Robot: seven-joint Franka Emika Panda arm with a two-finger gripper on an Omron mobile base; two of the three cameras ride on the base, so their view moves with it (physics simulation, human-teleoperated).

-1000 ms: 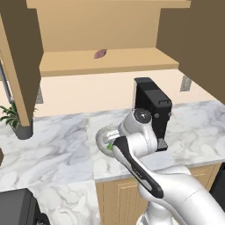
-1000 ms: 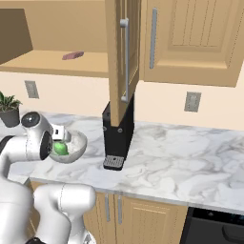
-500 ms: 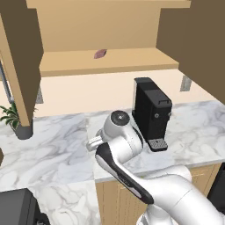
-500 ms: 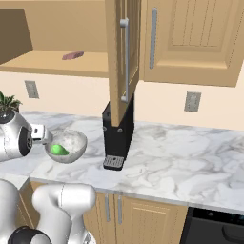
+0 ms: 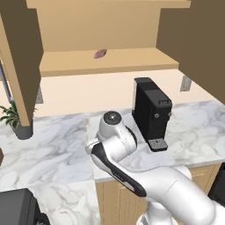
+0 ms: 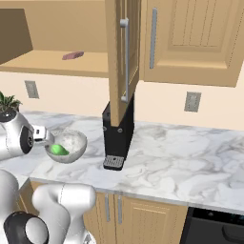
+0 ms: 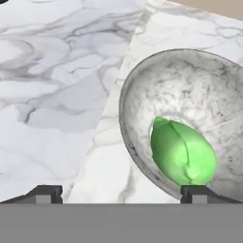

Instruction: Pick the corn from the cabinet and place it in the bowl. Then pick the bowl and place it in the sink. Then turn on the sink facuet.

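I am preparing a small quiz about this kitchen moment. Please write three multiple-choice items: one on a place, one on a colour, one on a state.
1. Where does the corn lie?
A. on the cabinet shelf
B. inside the bowl
C. on the counter

2. What colour is the coffee machine?
A. black
B. red
C. white

3. How does the cabinet door stand?
A. shut
B. removed
C. swung open

Answers:
1 B: the hand view shows the green cob within the bowl.
2 A: its body is black in both base views.
3 C: the right base view shows the door edge-on, the shelf exposed.
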